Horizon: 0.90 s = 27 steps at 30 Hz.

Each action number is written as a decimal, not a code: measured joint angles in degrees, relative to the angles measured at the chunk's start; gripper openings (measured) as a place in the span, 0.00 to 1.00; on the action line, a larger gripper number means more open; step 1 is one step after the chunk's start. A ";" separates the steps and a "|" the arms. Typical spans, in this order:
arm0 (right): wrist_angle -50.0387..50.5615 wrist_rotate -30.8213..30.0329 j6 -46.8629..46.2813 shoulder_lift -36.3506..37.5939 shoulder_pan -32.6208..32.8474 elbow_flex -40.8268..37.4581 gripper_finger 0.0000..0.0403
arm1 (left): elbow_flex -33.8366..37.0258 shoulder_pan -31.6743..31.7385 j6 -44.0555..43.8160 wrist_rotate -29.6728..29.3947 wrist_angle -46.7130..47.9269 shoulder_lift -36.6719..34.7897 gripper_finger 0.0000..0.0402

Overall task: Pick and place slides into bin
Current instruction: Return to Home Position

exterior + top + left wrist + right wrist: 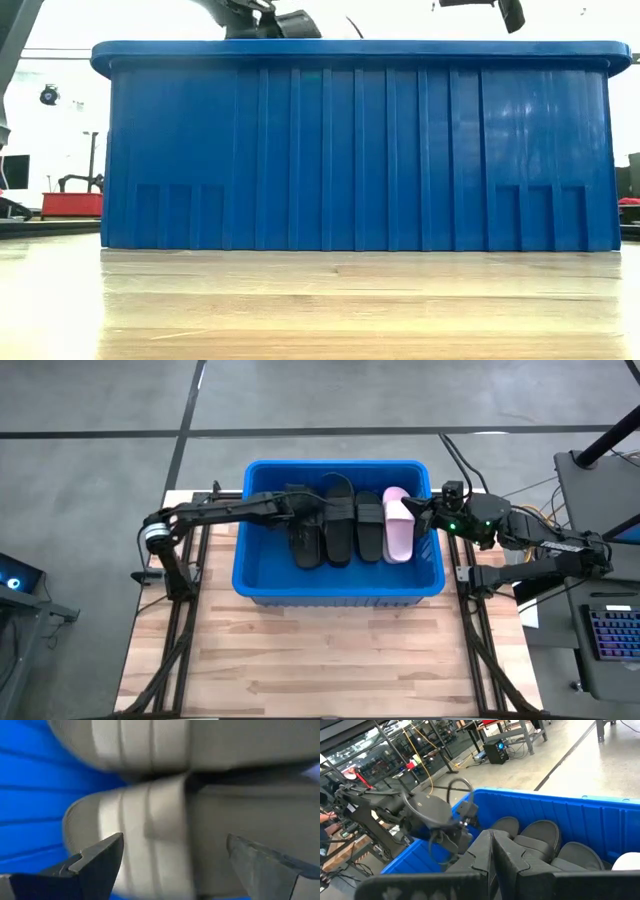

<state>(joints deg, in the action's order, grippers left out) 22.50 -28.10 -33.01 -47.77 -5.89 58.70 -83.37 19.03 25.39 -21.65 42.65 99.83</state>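
Blue bin point(260, 575): black slides point(338, 532) & a pink slide point(398, 528) are lined up inside. Left gripper point(305, 512) is held low over the black ones, fingers point(100, 862) spread wide, nothing gripped. Right gripper point(413, 510), by the bin's right rim, is pinched closed, empty. Risk: a slide may be hooked by a left finger on lift-out & dragged out of place.

Left jaws apart, right jaws together.
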 joint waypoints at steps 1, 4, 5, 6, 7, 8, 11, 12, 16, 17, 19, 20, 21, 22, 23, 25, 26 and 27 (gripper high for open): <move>0.00 -0.01 0.02 0.00 -0.02 0.00 0.02 | -0.01 0.00 -0.97 2.77 -0.39 -1.00 0.84; 0.00 0.01 0.02 0.00 -0.02 0.00 0.02 | -0.01 -0.06 -4.02 9.56 -4.15 -4.24 0.84; 0.00 0.01 0.00 0.00 0.00 0.00 0.02 | -0.01 -0.09 -4.57 11.10 -4.94 -5.41 0.84; 0.00 0.01 0.02 0.00 -0.02 0.00 0.02 | -0.01 -0.11 -5.25 12.35 -6.11 -6.49 0.84; 0.00 -0.02 0.02 0.00 -0.01 0.00 0.02 | -0.01 -0.11 -5.55 13.57 -7.59 -7.66 0.84; 0.00 0.01 0.02 -0.01 -0.02 0.00 0.02 | -0.01 -0.11 -5.69 14.88 -8.53 -8.93 0.84; 0.00 0.00 0.02 -0.02 -0.02 0.00 0.02 | -0.02 -0.09 -7.85 19.20 -12.04 -12.71 0.84; 0.00 0.01 0.04 -0.04 -0.02 0.00 0.02 | -0.02 -0.09 -9.32 21.17 -13.01 -13.96 0.83; 0.06 -0.06 0.95 -0.39 -0.02 0.00 0.02 | 0.07 -0.79 -13.59 24.82 -18.14 -17.74 0.79; 0.07 -0.09 1.66 -0.55 -0.02 0.00 0.02 | 0.13 -1.12 -13.90 24.98 -19.63 -18.51 0.76; 0.07 -0.08 4.88 -0.86 -0.02 0.00 0.02 | 0.13 -1.78 -14.17 25.16 -22.59 -19.80 0.69; 0.02 -0.02 6.87 -1.16 0.00 0.00 0.02 | 0.14 -1.97 -14.55 25.31 -22.85 -20.41 0.64; -0.23 0.45 8.41 -1.44 -0.02 0.00 0.02 | 0.15 -2.24 -14.61 25.85 -23.96 -20.73 0.60; -0.46 1.36 9.65 -1.64 -0.02 0.00 0.02 | 0.12 -2.55 -14.65 26.33 -25.09 -21.09 0.54; -0.74 2.19 10.38 -1.97 -0.02 0.00 0.02 | 0.08 -2.74 -14.95 26.89 -25.27 -21.42 0.49; -1.44 3.41 10.58 -2.62 -0.02 0.00 0.02 | 0.08 -3.02 -16.32 27.15 -26.36 -21.84 0.38; -1.44 4.15 10.59 -2.92 -0.02 0.00 0.02 | 0.08 -3.13 -17.19 27.22 -26.74 -21.98 0.32; -1.53 4.56 10.90 -3.38 -0.02 0.00 0.02 | 0.08 -3.13 -18.09 27.32 -27.03 -22.05 0.26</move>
<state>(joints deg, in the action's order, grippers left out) 20.97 -23.55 -22.12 -51.15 -5.91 58.70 -83.29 15.90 7.29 5.67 15.62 77.78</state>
